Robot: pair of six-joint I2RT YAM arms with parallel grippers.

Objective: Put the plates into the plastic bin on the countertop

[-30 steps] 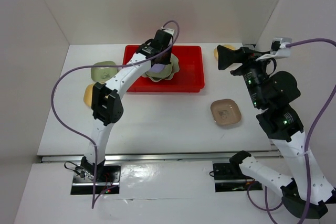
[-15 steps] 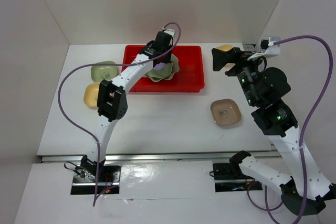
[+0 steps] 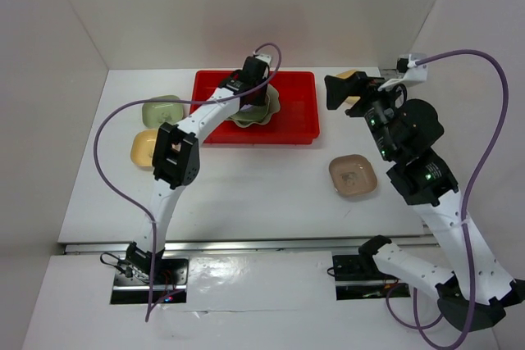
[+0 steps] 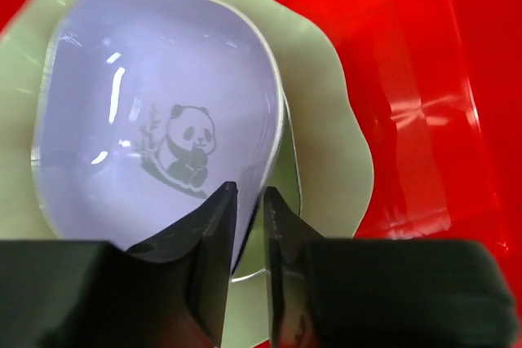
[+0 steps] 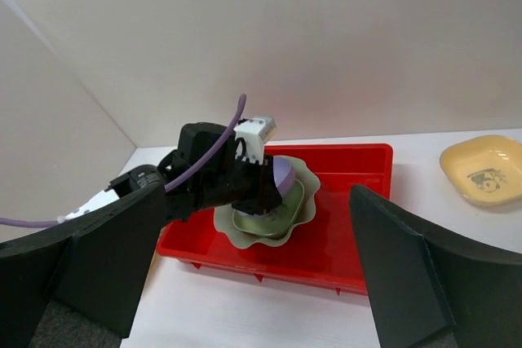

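My left gripper (image 3: 255, 81) is opening around the rim of the lavender panda dish (image 4: 155, 136), letting it go tilted over the large pale green scalloped dish (image 3: 267, 112). That dish lies in the red plastic bin (image 3: 295, 125). In the left wrist view my fingers (image 4: 214, 226) straddle the lavender rim, with the scalloped dish (image 4: 326, 95) below. My right gripper (image 3: 338, 92) is open and empty, raised right of the bin. The right wrist view shows the bin (image 5: 351, 226), the tilted lavender dish (image 5: 285, 175) and the scalloped dish (image 5: 298, 209).
On the white countertop (image 3: 246, 186), a pinkish-tan dish (image 3: 353, 176) lies at the right. A yellow dish (image 3: 351, 76) sits behind my right gripper and shows in the right wrist view (image 5: 483, 170). A green dish (image 3: 162, 110) and another yellow dish (image 3: 144, 147) lie left of the bin.
My right gripper has moved left toward the bin and has lowered. My left gripper has shifted slightly with the lavender dish, staying over the scalloped dish.
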